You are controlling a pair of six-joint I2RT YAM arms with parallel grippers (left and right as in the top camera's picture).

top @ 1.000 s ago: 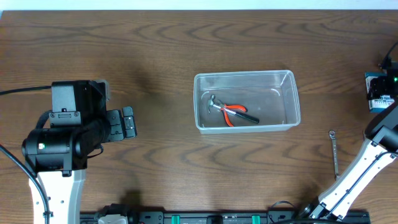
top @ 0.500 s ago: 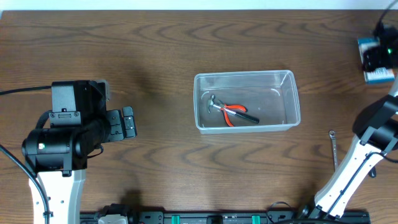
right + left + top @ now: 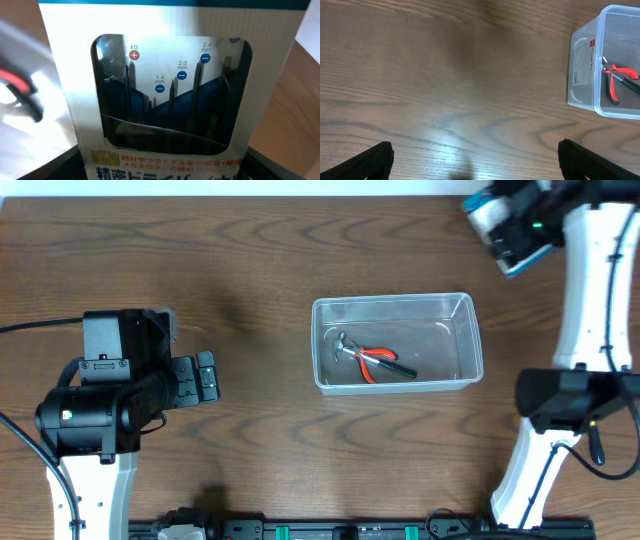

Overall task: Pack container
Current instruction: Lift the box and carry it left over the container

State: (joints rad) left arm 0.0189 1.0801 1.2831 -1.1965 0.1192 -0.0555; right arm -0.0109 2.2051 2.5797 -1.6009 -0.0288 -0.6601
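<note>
Clear container [image 3: 395, 305] at desk centre, pliers [image 3: 378, 362] inside. Right tool [image 3: 512, 232] clamped on box [image 3: 170, 100] (screwdriver set) near far right corner; wide, slick pack may slip, or catch rim on lowering. Left tool [image 3: 475, 160] apart, near left edge.

The counter [image 3: 250, 260] is dark brown wood with a wavy grain. The container [image 3: 397, 301], a clear rectangular tub with rounded corners and a rim, sits flat on it, a little right of centre, its long sides parallel to the counter's far edge.
</note>
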